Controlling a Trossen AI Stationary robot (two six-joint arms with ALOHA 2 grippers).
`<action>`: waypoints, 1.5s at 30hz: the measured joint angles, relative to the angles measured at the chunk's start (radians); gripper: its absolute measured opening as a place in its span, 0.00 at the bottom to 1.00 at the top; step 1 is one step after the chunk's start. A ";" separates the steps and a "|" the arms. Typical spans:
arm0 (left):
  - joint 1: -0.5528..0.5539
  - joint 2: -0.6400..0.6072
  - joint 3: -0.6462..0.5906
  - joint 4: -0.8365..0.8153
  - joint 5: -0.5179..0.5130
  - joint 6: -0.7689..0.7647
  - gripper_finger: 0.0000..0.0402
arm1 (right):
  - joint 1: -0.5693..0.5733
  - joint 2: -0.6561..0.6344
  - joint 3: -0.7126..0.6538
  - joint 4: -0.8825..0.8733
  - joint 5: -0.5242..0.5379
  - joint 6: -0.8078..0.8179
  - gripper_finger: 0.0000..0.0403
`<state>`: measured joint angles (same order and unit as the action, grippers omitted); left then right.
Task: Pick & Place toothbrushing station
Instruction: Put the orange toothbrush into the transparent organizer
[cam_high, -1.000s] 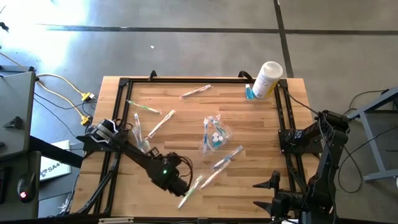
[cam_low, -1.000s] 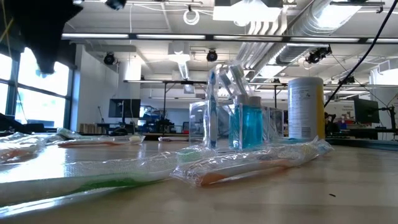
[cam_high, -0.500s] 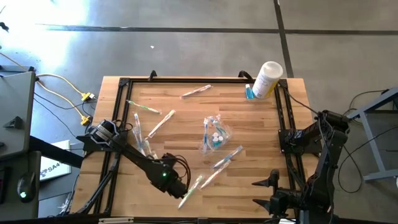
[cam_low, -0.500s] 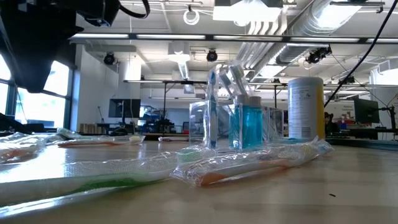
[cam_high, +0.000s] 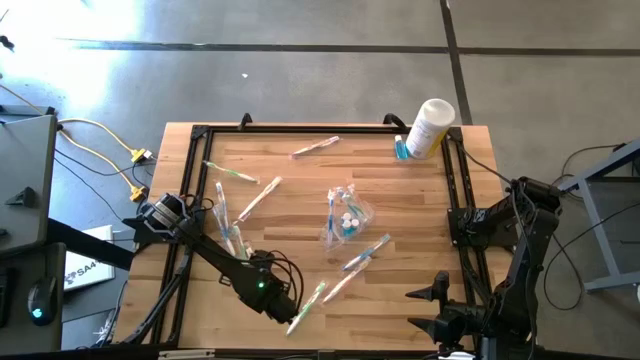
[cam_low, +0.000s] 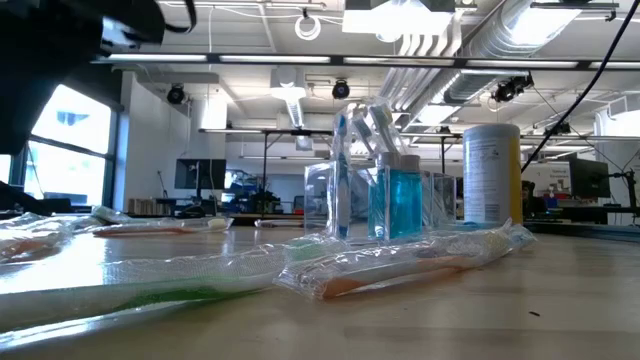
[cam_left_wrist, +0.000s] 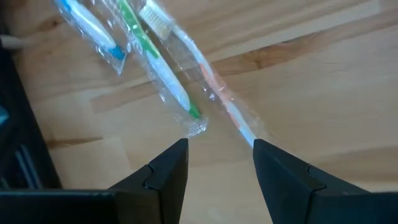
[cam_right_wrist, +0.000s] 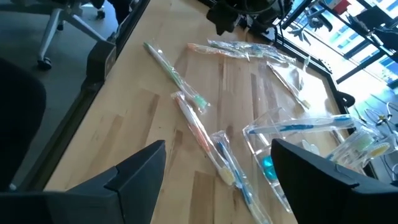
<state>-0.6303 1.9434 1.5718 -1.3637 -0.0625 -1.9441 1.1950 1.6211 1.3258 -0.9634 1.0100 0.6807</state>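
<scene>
Table (cam_high: 300, 235) of pale wooden planks, dark-railed, seen from my remote station. Left arm reaches to about 6 o'clock; its left gripper (cam_left_wrist: 216, 163) hovers with fingers parted and empty, just short of the wrapped green-and-white toothbrush (cam_left_wrist: 157, 59) and the neighbouring wrapped pink-handled toothbrush (cam_left_wrist: 205, 68). Right gripper (cam_right_wrist: 217, 165), fingers spread and empty, waits parked past 4 o'clock. Clear rigid plastic holder with toothbrushes and small teal bottles sits at centre. Other wrapped toothbrushes lie loose at 9, 10 and 12 o'clock. I judge the task barely begun: nothing lifted, most brushes unbagged.
</scene>
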 joint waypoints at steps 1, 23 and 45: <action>0.000 0.000 -0.016 0.016 -0.003 -0.017 0.43 | 0.000 0.000 0.000 -0.001 0.000 0.002 0.70; 0.061 -0.005 -0.296 0.384 0.054 0.037 0.43 | 0.001 0.002 0.000 0.026 -0.051 0.061 0.70; 0.054 0.009 -0.266 0.327 -0.037 0.317 0.03 | 0.001 0.003 0.000 0.025 -0.053 0.087 0.70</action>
<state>-0.5762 1.9528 1.3061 -1.0365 -0.0998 -1.6272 1.1957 1.6241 1.3254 -0.9380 0.9573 0.7675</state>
